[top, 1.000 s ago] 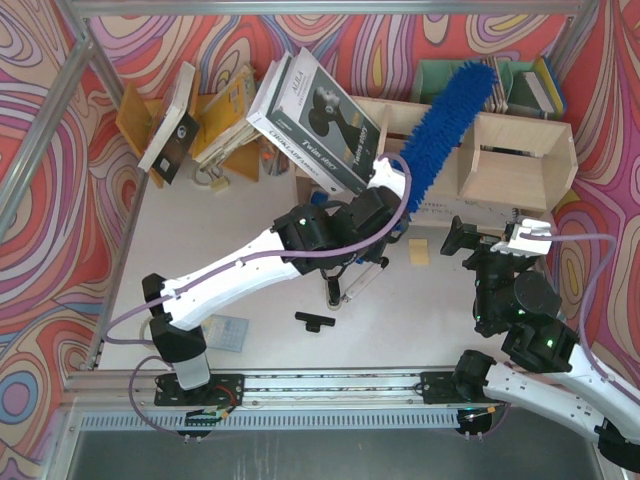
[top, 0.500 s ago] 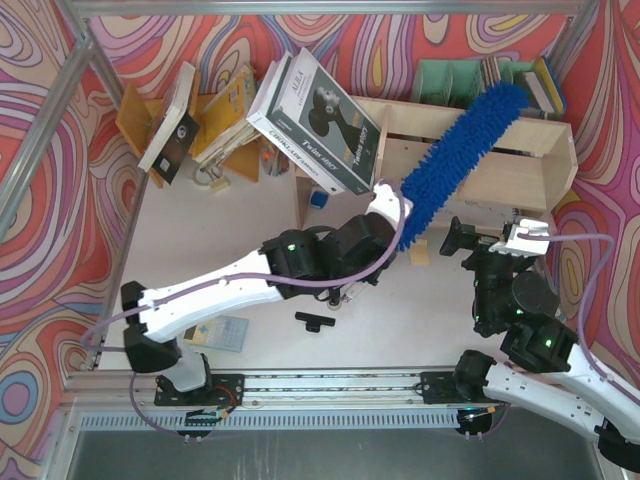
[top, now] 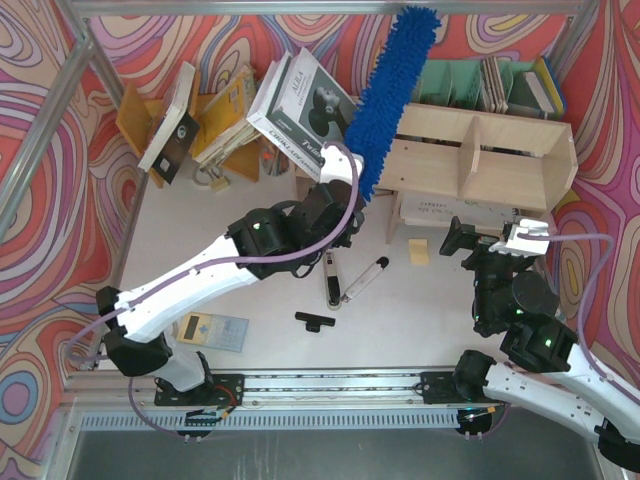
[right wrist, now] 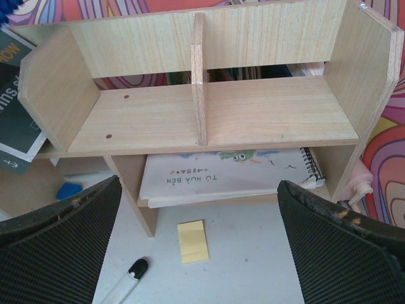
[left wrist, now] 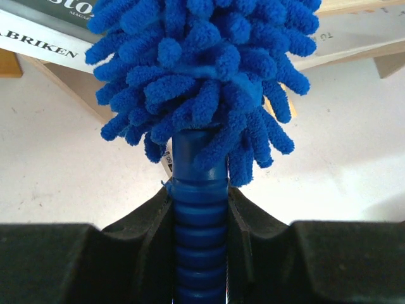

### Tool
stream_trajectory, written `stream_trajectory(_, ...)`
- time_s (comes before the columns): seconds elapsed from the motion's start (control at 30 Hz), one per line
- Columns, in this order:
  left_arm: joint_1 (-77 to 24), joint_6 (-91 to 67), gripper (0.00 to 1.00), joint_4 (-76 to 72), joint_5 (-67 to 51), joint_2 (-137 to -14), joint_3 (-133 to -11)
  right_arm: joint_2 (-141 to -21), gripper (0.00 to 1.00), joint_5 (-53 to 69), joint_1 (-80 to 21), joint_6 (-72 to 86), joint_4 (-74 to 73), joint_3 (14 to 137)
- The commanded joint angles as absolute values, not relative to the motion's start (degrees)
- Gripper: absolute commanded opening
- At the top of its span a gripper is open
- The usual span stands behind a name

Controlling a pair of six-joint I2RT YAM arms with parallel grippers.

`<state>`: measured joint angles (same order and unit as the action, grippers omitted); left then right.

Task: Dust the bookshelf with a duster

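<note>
The left wrist view alone shows the left gripper clamped tight on the ribbed handle of the duster, with the blue fluff fanning out just beyond it toward 12 o'clock. From above, the duster head runs toward 1 o'clock from that gripper and crosses the left end of the bookshelf. Half a second ago it lay further right, over the middle of the shelf. The right wrist view shows the right gripper spread wide and empty. It faces two open compartments, with a spiral notebook beneath them and a yellow sticky note on the table.
</note>
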<state>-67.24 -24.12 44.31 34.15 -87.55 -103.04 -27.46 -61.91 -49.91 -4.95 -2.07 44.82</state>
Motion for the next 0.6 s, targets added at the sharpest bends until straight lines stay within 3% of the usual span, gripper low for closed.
stream_trajectory(0.0, -64.93, -26.85, 0.00, 48.04, 32.61, -90.89, -106.25, -27.51, 0.99, -62.92, -49.92, -5.67, -0.54, 44.56)
stream_trajectory(0.57, -68.39, -23.07, 0.00, 47.38, 22.18, -98.50, -111.51, -26.90, 0.99, -62.67, -49.92, -5.68, -0.31, 44.50)
